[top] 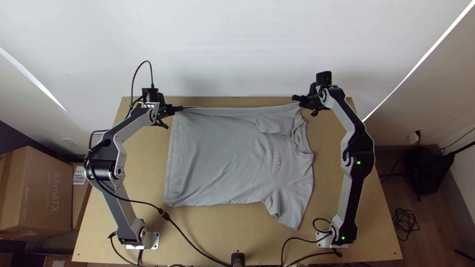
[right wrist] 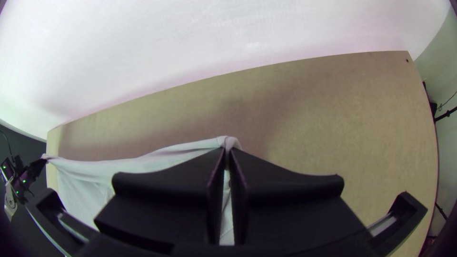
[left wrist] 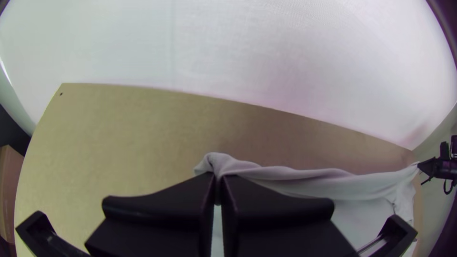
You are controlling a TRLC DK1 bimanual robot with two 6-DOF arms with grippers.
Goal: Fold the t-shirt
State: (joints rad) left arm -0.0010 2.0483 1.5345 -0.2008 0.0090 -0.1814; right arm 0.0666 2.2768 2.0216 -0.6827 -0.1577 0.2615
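Left gripper (top: 179,108) and right gripper (top: 298,100), seen from the top near the table's (top: 208,232) far edge, pinch the grey t-shirt (top: 222,158) at its hem end and collar end. It lies mostly spread over the table's middle, a long edge stretched between them. Left wrist view: fingers (left wrist: 162,204) closed on a gathered bit of t-shirt near the table's far edge. Right wrist view: fingers (right wrist: 166,190) closed likewise, beside bare tabletop.

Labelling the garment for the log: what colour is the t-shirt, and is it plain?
Grey t-shirt, plain but for small pale lettering; best in the top view.
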